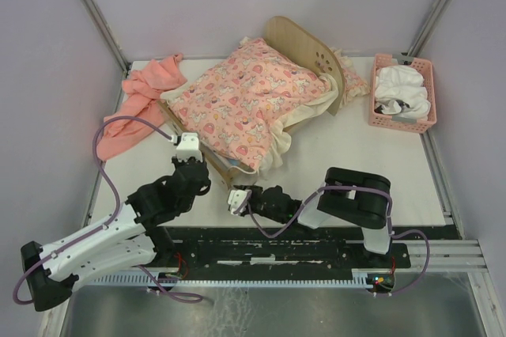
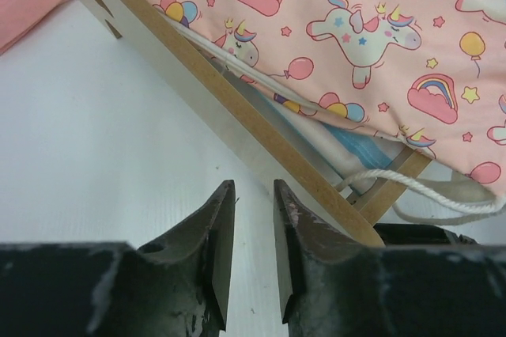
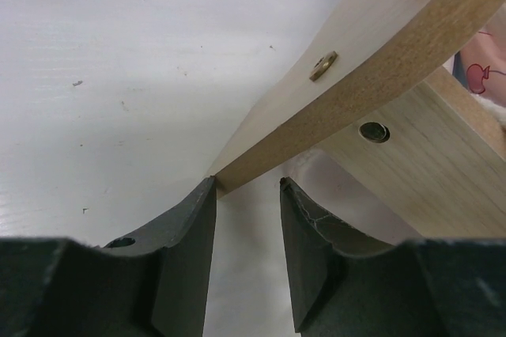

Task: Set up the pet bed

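White table (image 1: 356, 171), seen from above, holds the pet bed (image 1: 299, 43) at its back middle, under a pink unicorn blanket (image 1: 245, 96). From the left wrist, the left gripper (image 2: 253, 188) has jaws apart and empty, near the bed's side. From the right wrist, the right gripper (image 3: 247, 183) has empty jaws apart at a wooden corner.

- Bare table (image 1: 379, 155) right of the pet bed (image 1: 253, 104) lies open, from the near edge to the pink basket (image 1: 402, 92) at far right;
- salmon cloth (image 1: 138, 107) crowds the far-left corner, just beside the bed;
- the bed's side rail (image 2: 221, 115) bars the way just beyond the left gripper (image 2: 253, 187)
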You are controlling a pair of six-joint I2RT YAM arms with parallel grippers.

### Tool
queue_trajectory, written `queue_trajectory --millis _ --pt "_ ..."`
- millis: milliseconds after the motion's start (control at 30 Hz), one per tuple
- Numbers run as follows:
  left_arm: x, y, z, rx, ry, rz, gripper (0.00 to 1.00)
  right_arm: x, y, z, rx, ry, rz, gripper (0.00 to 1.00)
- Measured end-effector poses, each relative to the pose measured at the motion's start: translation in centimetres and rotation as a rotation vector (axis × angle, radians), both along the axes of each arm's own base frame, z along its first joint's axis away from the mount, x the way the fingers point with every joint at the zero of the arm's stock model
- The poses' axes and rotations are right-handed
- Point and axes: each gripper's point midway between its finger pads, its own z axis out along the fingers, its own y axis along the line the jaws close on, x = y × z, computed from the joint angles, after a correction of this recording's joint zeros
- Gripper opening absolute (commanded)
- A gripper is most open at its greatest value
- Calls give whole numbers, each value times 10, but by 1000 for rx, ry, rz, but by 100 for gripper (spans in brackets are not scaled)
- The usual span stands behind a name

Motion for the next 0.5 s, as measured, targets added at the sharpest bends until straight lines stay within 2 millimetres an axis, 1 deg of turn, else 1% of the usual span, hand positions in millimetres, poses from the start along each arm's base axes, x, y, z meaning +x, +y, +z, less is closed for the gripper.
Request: queue_trajectory --millis 133,233,333,433,500 --pt "-2 -1 0 -3 11 -9 44 2 -1 0 -2 -21 9 45" --pt "-2 -5 1 -14 19 -22 51 6 -9 -3 -27 -33 2 48" --pt "-1 -8 -2 -7 32 -25 54 9 -16 -2 -52 -34 5 51" --pt "-1 -11 -8 -1 51 -25 54 9 -15 7 -47 -43 16 51" --pt "-1 -13 -10 -3 62 -29 54 9 -15 8 -51 -53 17 50"
